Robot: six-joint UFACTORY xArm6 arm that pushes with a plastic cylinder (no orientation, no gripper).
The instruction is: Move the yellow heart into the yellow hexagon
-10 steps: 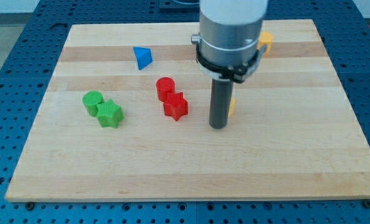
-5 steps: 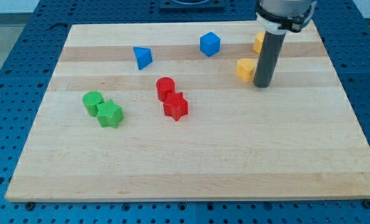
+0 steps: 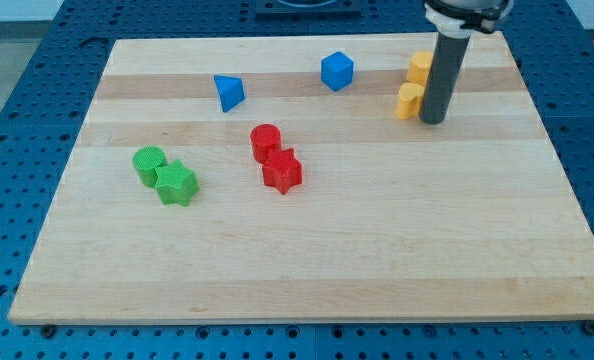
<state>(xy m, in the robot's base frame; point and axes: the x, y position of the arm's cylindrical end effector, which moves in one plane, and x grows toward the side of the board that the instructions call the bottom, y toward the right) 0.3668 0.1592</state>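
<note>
The yellow heart (image 3: 409,101) lies near the view's top right on the wooden board (image 3: 307,260). The yellow hexagon (image 3: 420,68) sits just above it, and the two look to be touching. My rod stands upright at the heart's right side, and my tip (image 3: 433,121) rests on the board just right of and slightly below the heart, against it. The rod hides the right part of both yellow blocks.
A blue cube (image 3: 337,71) lies left of the yellow pair. A blue triangular block (image 3: 229,92) is further left. A red cylinder (image 3: 265,142) and red star (image 3: 282,171) touch mid-board. A green cylinder (image 3: 149,164) and green star (image 3: 176,184) touch at left.
My rod has swept from mid-board up and right. The yellow heart has moved with it, up and right to sit directly under the yellow hexagon.
</note>
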